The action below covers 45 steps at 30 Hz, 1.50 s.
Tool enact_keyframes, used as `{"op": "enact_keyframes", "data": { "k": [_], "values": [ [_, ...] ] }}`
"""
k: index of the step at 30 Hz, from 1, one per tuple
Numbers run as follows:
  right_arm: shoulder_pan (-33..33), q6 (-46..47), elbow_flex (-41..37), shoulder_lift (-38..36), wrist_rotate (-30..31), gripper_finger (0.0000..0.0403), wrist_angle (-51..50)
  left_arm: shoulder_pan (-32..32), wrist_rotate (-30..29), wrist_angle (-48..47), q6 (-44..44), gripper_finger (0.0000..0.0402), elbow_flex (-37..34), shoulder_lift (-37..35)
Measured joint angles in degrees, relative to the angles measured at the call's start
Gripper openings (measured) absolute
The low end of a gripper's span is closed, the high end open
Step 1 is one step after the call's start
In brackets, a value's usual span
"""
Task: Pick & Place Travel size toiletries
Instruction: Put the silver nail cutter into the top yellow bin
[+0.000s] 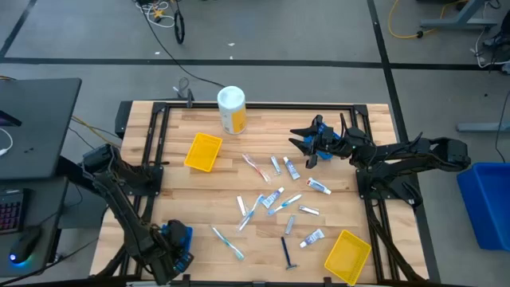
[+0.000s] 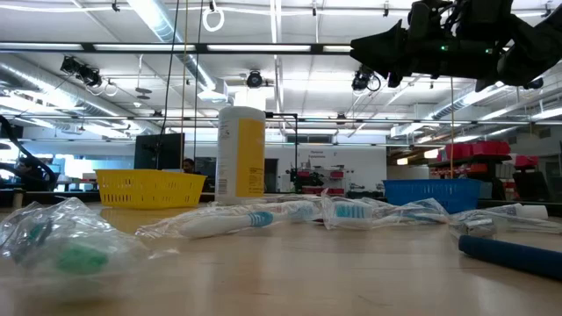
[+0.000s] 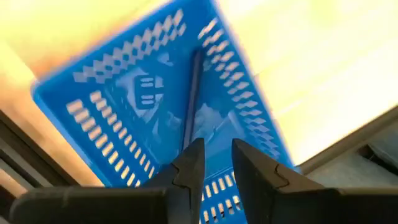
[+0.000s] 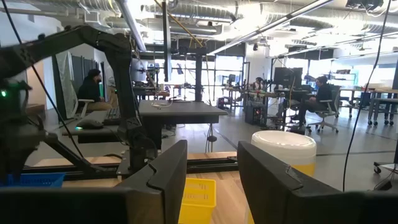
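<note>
The travel size toiletries (image 1: 279,199) lie scattered on the middle of the wooden table: small white tubes, wrapped toothbrushes (image 2: 228,223) and a dark blue razor (image 1: 288,253). At the table's near left corner my left gripper (image 1: 174,249) points straight down over a blue tray (image 3: 155,93). Its fingers (image 3: 189,165) are open with nothing between them. A dark razor (image 3: 191,93) and a clear wrapped item lie on the tray's floor. My right gripper (image 1: 307,147) hangs level above the table's far right part, open and empty, pointing toward the left edge.
A yellow canister with a white lid (image 1: 231,110) stands at the far middle. One yellow tray (image 1: 203,151) sits near it, another (image 1: 348,255) at the near right corner. A black frame (image 1: 255,105) runs round the table. A big blue bin (image 1: 486,203) stands off the table's right.
</note>
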Motion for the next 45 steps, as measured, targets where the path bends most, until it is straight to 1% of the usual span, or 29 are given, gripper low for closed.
{"op": "enact_keyframes", "data": {
  "k": [2,4,6,8,11,14,18,21,24,30,34,36,39,42,45],
  "values": [
    [0.0,0.01,0.0,0.0,0.01,0.0145,-0.02,1.69,-0.75,-4.65,4.04,0.0087,3.18,0.0],
    [0.0,0.0,0.0,0.0,0.01,0.0142,-0.02,3.43,-2.79,-9.12,7.09,0.0087,6.16,-0.01],
    [0.0,0.01,0.0,0.0,0.01,0.014,-0.02,5.2,-5.9,-12.46,9.76,0.0088,8.68,-0.02],
    [0.0,0.0,0.0,0.0,-0.02,0.0139,-0.02,6.89,-10.61,-14.96,13.42,0.009,10.56,-0.04],
    [0.0,0.02,0.0,0.0,-0.47,0.0138,-0.14,9.46,-16.65,-15.6,21.04,0.0094,11.83,-0.07],
    [0.0,0.73,0.0,0.0,-1.56,0.0143,-0.37,12.44,-18.16,-15.43,29.78,0.01,12.09,-0.07],
    [0.11,4.68,0.0,0.06,-1.73,0.0149,-0.39,17.15,-18.18,-15.19,41.83,0.0112,12.07,-0.07],
    [0.52,6.44,0.0,0.57,-3.46,0.0154,-0.67,21.23,-18.27,-14.18,50.49,0.0123,12.07,-0.07],
    [2.16,6.22,0.0,1.28,-5.34,0.016,-2.49,25.48,-17.84,-9.58,58.98,0.0136,11.61,-0.07],
    [5.95,6.05,0.0,2.04,-5.98,0.0185,-7.94,33.05,-11.05,5.28,82.54,0.0156,7.63,0.09],
    [8.21,5.02,0.0,2.05,-5.76,0.0211,-14.86,36.98,-7.81,9.36,95.02,0.0162,5.7,0.14],
    [9.56,4.97,0.0,2.05,-3.98,0.0225,-18.46,38.65,-7.16,9.34,99.25,0.0162,5.56,0.15],
    [12.09,4.4,0.0,2.05,-1.76,0.0241,-22.77,41.03,-6.54,10.49,103.25,0.0162,5.56,0.15],
    [15.33,4.49,0.0,2.05,-0.19,0.0251,-24.78,43.09,-2.59,11.28,106.53,0.0162,5.56,0.15],
    [18.62,4.52,0.0,2.05,3.25,0.0254,-24.96,44.33,-0.89,13.6,109.36,0.0162,5.61,0.84]
  ]
}}
